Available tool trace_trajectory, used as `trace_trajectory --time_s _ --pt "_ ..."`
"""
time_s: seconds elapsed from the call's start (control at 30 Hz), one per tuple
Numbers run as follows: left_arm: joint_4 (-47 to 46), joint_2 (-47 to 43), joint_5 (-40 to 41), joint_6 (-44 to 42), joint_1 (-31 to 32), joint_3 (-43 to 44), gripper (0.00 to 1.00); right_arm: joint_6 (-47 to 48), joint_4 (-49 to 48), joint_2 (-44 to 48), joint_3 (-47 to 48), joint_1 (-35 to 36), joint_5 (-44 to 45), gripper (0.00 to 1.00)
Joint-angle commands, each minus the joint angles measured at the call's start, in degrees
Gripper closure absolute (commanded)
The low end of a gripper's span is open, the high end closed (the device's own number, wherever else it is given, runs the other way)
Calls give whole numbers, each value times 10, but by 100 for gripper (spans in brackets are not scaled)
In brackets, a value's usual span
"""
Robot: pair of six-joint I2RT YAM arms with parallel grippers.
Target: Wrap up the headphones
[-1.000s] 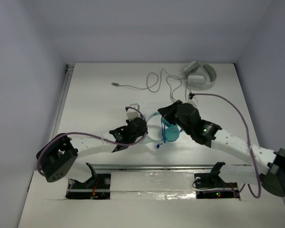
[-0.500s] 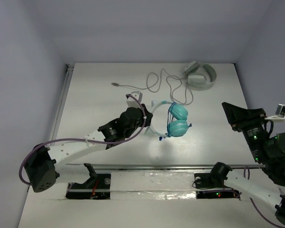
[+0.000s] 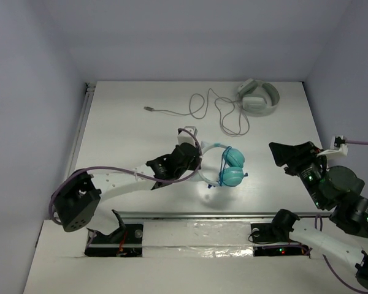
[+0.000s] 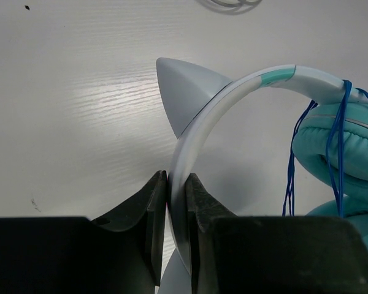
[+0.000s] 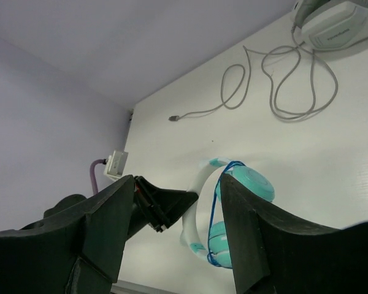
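1. The left gripper (image 4: 175, 184) is clamped on the white headband (image 4: 233, 92) of the headphones (image 3: 230, 166), with one finger pressed to each side of the band. A pointed grey-white ear (image 4: 187, 92) stands on the band just beyond the grip.
2. The headphones are about mid-table (image 3: 122, 135). They sit directly right of the left gripper and well left of the right gripper (image 3: 281, 153).
3. The two teal ear cups (image 3: 232, 169) lie close together, one far and one near. We cannot tell whether they touch the table.
4. The thin blue cable (image 4: 337, 153) is looped around the cups, and several strands cross them in the left wrist view.
5. The right gripper has its fingers spread wide with nothing between them. It faces the headphones from the right.
6. The grey-white headphones (image 3: 257, 97) lie at the far right. Their grey cable (image 3: 214, 110) trails left along the far table.
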State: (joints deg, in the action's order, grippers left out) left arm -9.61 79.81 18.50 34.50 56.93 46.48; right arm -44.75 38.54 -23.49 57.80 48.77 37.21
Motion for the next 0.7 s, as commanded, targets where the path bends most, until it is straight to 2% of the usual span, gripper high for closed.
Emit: trace_trajectory --time_s 0.0,0.03,0.1,0.2,0.23,0.3,0.37,0.4,0.43,0.47,0.57,0.67 --pt "-88 11 22 7 1 14 91 17 10 12 5 -2 -1 36" --pt "-91 17 22 4 1 17 83 18 21 15 7 -2 -2 36" --pt "-89 35 26 3 1 30 78 20 28 21 14 -2 -6 36" --pt "-64 43 38 0 1 52 62 20 37 34 29 -2 -9 36" --pt "-54 39 41 -3 1 55 50 21 44 37 35 -2 -5 36" --pt "-45 16 56 -11 1 63 41 28 50 45 53 -2 4 35" --pt "-20 -25 74 -24 1 68 22 28 70 46 71 -2 29 34" --pt "-10 -40 93 -29 1 74 20 31 74 46 80 -2 34 21" --pt "9 -58 101 -36 1 77 10 37 77 47 94 -2 38 4" --pt "17 -95 108 -41 1 78 9 44 75 48 100 -2 38 0" --pt "30 -172 119 -62 1 80 1 64 78 45 114 -2 40 0" --pt "55 -231 116 -66 1 81 1 72 77 41 116 -2 43 0"
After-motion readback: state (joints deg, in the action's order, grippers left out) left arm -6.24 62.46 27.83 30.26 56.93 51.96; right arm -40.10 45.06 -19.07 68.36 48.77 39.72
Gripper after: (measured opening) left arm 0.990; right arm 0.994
